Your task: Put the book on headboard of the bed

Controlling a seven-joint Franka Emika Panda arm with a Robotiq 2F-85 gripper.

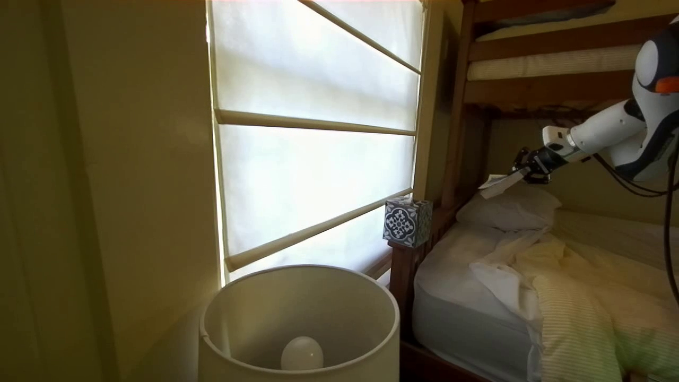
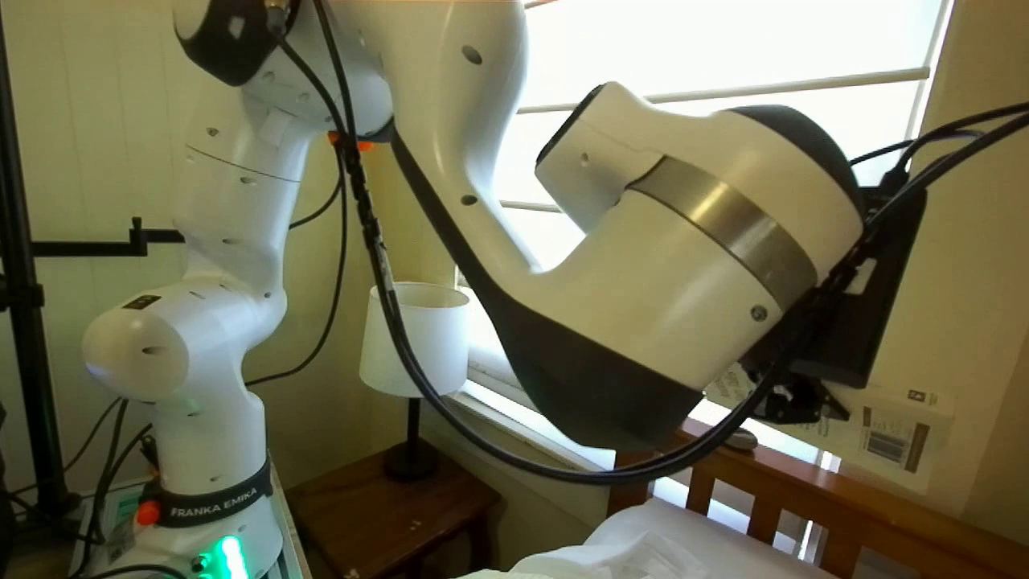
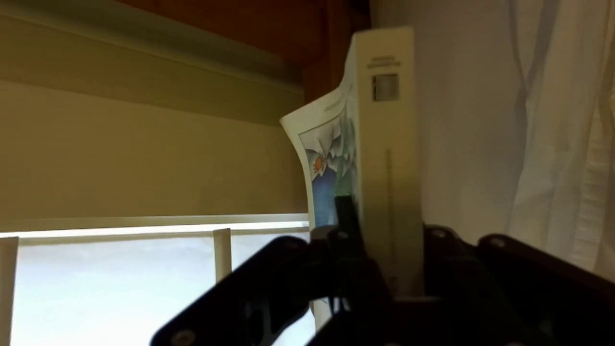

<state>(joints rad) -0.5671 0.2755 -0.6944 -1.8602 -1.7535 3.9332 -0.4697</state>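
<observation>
The book (image 3: 388,139) is whitish with a pale spine and a coloured picture on its cover, which bends outward in the wrist view. My gripper (image 3: 384,230) is shut on it, one finger on each side of the spine. In an exterior view the gripper (image 1: 526,168) holds the book (image 1: 501,185) tilted down, above the pillow. In an exterior view the book (image 2: 900,438) shows a barcode and stands in front of the headboard (image 2: 844,494), a brown slatted board with a flat top rail. The bed (image 1: 472,300) has cream-white bedding. The gap between book and headboard cannot be told.
A blue-and-white patterned box (image 1: 407,223) stands on the bed's corner post. A small grey object (image 2: 741,439) lies by the headboard's top rail. The upper bunk (image 1: 546,90) is above the arm. A lamp (image 2: 416,338) stands on a wooden side table (image 2: 386,515) beside the window.
</observation>
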